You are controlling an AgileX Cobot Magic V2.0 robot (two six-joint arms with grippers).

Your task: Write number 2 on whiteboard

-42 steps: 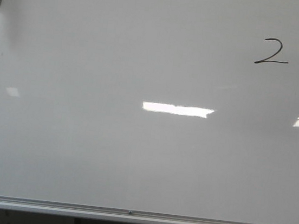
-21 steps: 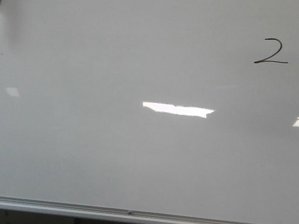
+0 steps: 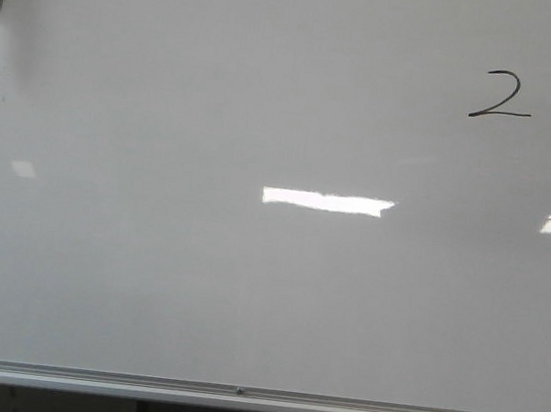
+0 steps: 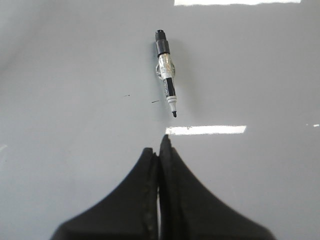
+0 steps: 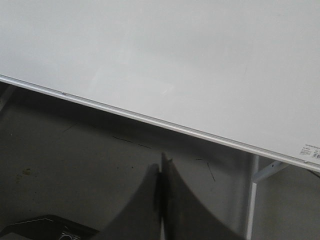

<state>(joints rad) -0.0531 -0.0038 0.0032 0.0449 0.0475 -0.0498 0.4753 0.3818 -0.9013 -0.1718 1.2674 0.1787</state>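
The whiteboard (image 3: pixel 246 283) was seen filling the front frame, both the left gripper (image 4: pixel 159 150) and right gripper (image 5: pixel 161 170) were clenched empty, a marker (image 4: pixel 166 82) was lying uncapped upper left, and the number 2 (image 3: pixel 502 96) was drawn upper right.

The front view faces the whiteboard (image 3: pixel 245 293) squarely and from close, so the board fills nearly the whole frame, its silver rail (image 3: pixel 252 399) running along the bottom. The left wrist view looks along its closed fingers (image 4: pixel 150 175) at the same board surface from nearer still, with a marker (image 4: pixel 166 70) lying ahead. The right wrist view looks past its closed fingers (image 5: pixel 172 200) from further back, catching the board's lower edge and rail at a slant. All 3 views share the board.
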